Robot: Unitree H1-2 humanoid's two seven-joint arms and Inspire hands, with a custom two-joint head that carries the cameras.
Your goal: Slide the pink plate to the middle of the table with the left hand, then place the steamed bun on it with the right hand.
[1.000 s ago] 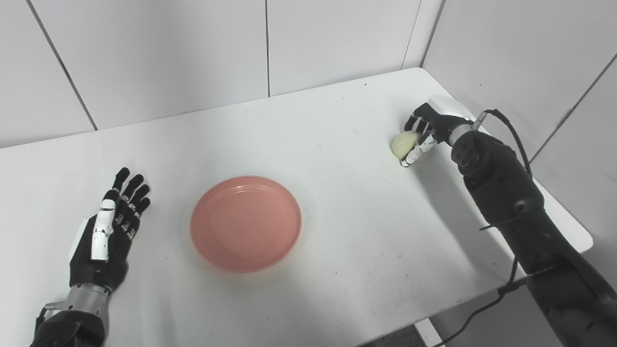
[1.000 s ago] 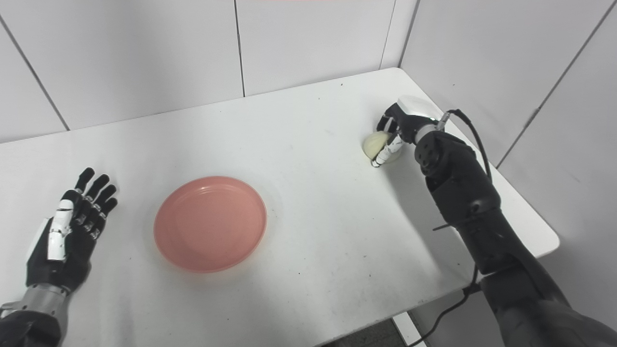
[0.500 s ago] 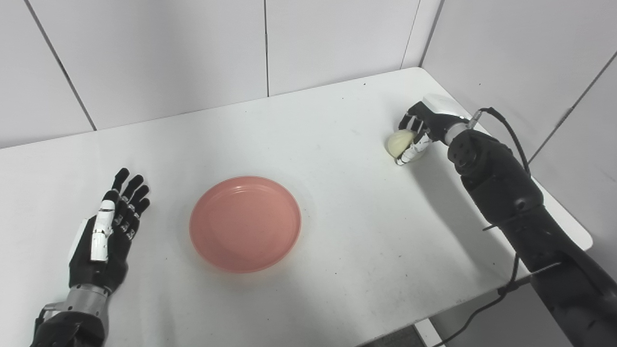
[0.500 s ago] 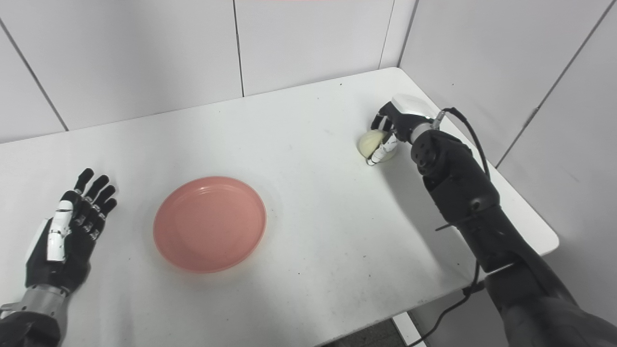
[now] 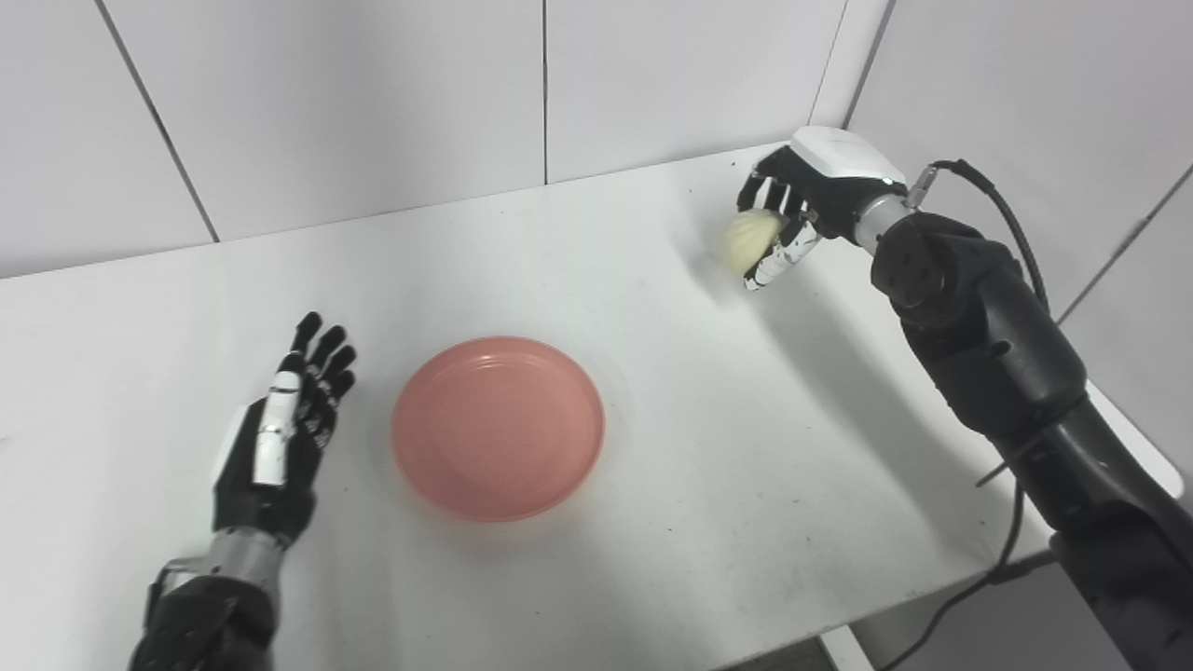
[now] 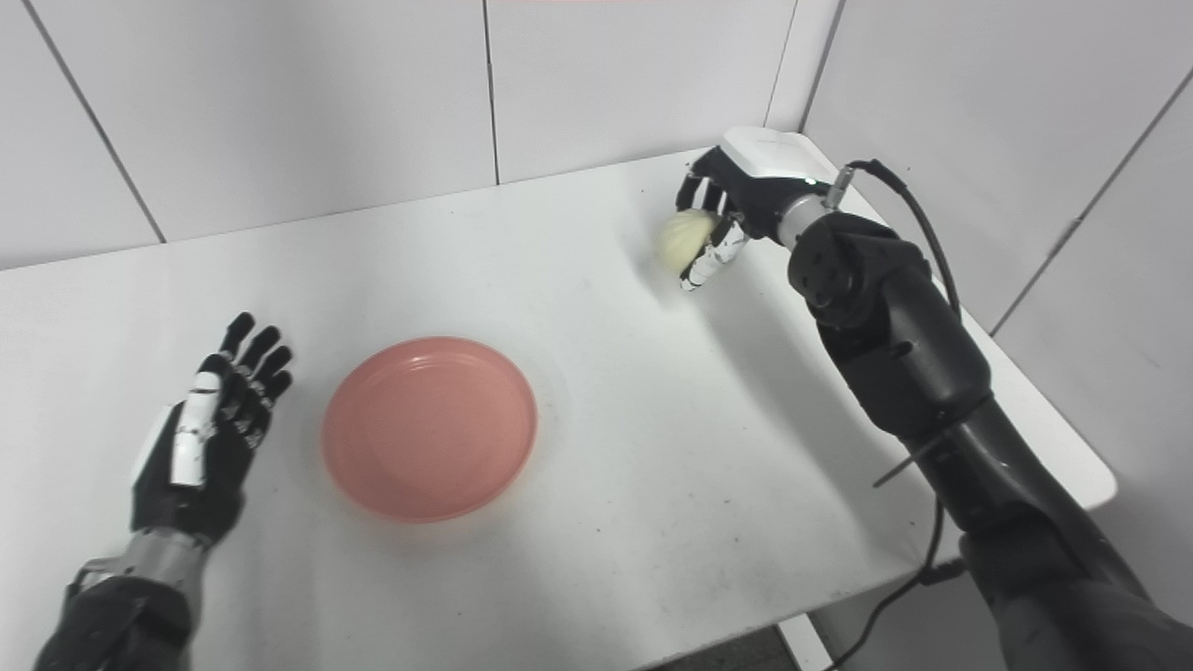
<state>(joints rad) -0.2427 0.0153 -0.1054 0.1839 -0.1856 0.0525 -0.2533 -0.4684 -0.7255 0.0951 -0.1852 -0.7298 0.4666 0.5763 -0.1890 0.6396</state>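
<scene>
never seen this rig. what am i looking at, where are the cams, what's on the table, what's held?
This is a humanoid robot at a white table. Both pictures come from two cameras side by side on its head, so they show the same scene from slightly different spots. Its two black arms enter from the bottom edge.

The left robot hand lies open on the table, fingers apart, holding nothing, just left of a round, shallow pink plate that is empty.

The right robot hand is near the far right corner, closed on a pale, round steamed bun. The bun appears lifted off the table, with a soft shadow beneath it.
</scene>
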